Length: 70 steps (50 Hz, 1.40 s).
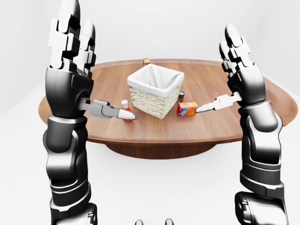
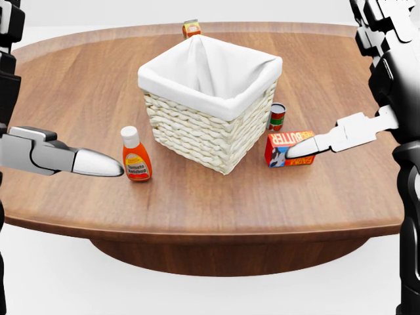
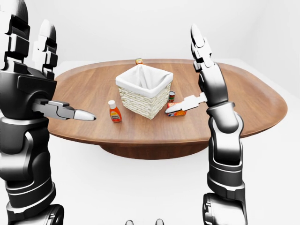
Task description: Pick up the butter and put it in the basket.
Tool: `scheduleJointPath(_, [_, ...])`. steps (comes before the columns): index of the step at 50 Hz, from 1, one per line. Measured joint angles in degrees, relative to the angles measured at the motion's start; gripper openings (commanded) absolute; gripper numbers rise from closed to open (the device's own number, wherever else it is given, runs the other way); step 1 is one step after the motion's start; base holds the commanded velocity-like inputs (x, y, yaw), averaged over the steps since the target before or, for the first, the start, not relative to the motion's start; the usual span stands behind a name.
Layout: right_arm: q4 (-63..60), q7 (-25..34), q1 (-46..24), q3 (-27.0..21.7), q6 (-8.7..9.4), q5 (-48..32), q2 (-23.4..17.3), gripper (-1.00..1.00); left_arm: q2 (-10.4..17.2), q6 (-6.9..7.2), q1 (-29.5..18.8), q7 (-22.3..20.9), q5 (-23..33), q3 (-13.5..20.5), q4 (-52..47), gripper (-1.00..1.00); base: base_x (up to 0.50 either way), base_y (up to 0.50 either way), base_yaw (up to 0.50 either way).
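Note:
The butter (image 2: 289, 148) is a red and blue box lying on the wooden table, just right of the basket's near corner. The white-lined wicker basket (image 2: 197, 134) stands at the table's middle, with nothing showing inside it. My right hand (image 1: 220, 75) is open, fingers pointing up; its thumb tip (image 2: 298, 149) overlaps the butter box in the head view, and contact cannot be told. On the left, my left hand (image 1: 96, 68) is also open and holds nothing, its thumb (image 2: 92, 162) pointing at a ketchup bottle.
A ketchup bottle (image 2: 136, 155) stands left of the basket. Behind the butter sits a small red can (image 2: 277, 116). A small orange box (image 2: 191, 28) lies near the table's top edge. The round table (image 2: 197, 216) rests on a central pedestal, amid white floor.

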Motion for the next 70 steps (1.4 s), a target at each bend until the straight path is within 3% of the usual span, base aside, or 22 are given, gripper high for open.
scheduleJointPath(43, [2.82, -0.83, 0.89, -0.33, 0.00, -0.36, -0.45, 1.00, -1.35, 0.00, 1.10, -0.39, 1.01, -0.82, 0.94, 1.00, 0.00, 0.00, 0.00])
scheduleJointPath(70, [2.95, -0.44, 1.86, -0.67, 0.00, 1.33, -0.45, 1.00, -1.58, 0.00, 1.51, -0.68, 0.90, -0.96, 0.60, 1.00, 0.18, -0.01, 0.00])
